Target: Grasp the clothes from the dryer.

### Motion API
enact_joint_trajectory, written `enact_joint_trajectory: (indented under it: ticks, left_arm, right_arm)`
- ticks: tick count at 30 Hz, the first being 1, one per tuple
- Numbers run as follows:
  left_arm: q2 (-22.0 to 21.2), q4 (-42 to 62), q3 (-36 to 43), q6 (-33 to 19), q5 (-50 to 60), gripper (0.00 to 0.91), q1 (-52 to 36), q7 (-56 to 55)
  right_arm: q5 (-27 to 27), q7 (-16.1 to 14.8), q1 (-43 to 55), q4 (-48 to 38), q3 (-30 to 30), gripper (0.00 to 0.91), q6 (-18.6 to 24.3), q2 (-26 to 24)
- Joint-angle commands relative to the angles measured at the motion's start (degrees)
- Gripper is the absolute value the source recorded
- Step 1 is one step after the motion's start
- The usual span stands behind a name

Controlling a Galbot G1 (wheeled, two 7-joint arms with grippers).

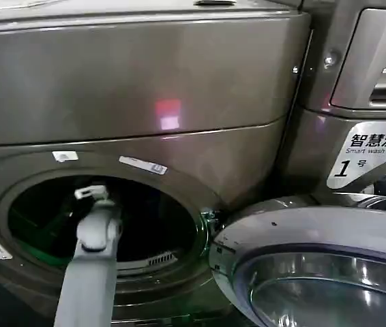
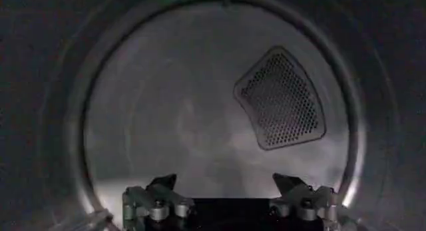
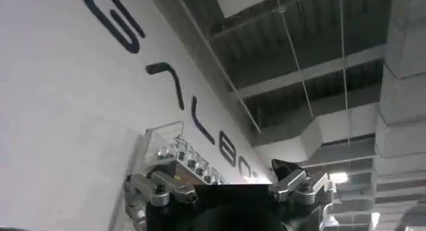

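The dryer [image 1: 145, 88], a large bronze-grey front-loader with a plain flat upper panel, is seen face-on from the head view, its round porthole [image 1: 104, 221] turned toward the robot and its drum running straight back from that opening. The silver-rimmed glass door [image 1: 316, 272] is swung fully open to the robot's right, its inner face turned upward and outward. Beside the dryer, on the right, a second machine [image 1: 377, 68] with a drawer panel is stacked, and a white sticker [image 1: 370, 157] marked "1" is carried on the panel below it.

The left arm [image 1: 87, 279] is extended up from the lower edge into the porthole, where its wrist is framed against the dark drum. From the left wrist view, the left gripper [image 2: 226, 186] is shown inside the drum with its fingers spread wide and nothing between them; the bare metal back wall [image 2: 173, 112] and a perforated vent [image 2: 283, 99] are faced directly. No clothes can be made out in the dim drum.

The right gripper [image 3: 226, 179] is held away from the machine, fingers likewise wide apart and empty, and is pointed up toward a white wall [image 3: 60, 106] with dark lettering and an exposed ceiling [image 3: 299, 46] with ducting.
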Motion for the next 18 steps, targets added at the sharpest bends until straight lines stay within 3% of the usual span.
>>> enact_joint_trajectory:
  ticks: [1, 5, 8, 14, 18]
  left_arm:
    - [9.75, 19.40, 19.67, -2.95, -6.21, 0.907, -15.87, 19.77]
    - [11.62, 27.38, 31.92, -9.98, -2.49, 0.907, -22.61, 32.03]
    - [9.98, 37.08, 37.72, -14.05, 4.23, 0.907, -27.98, 39.92]
    - [3.10, 53.46, 39.51, -18.34, 26.45, 0.907, -35.87, 48.95]
    - [0.02, 57.51, 39.50, -19.55, 33.49, 0.907, -38.50, 50.26]
  right_arm:
    - [-0.03, 0.02, 0.64, -0.14, -0.45, 0.907, 0.03, -0.02]
    - [-0.05, 0.00, 0.84, -0.18, -0.67, 0.907, -0.02, 0.17]
    - [-0.08, -0.03, 0.66, -0.31, -0.50, 0.907, 0.03, 0.53]
    - [-0.25, -0.04, -0.04, -0.51, 0.50, 0.907, 0.12, 1.03]
    - [-0.27, -0.03, -0.03, -0.11, 0.31, 0.907, 0.07, 1.40]
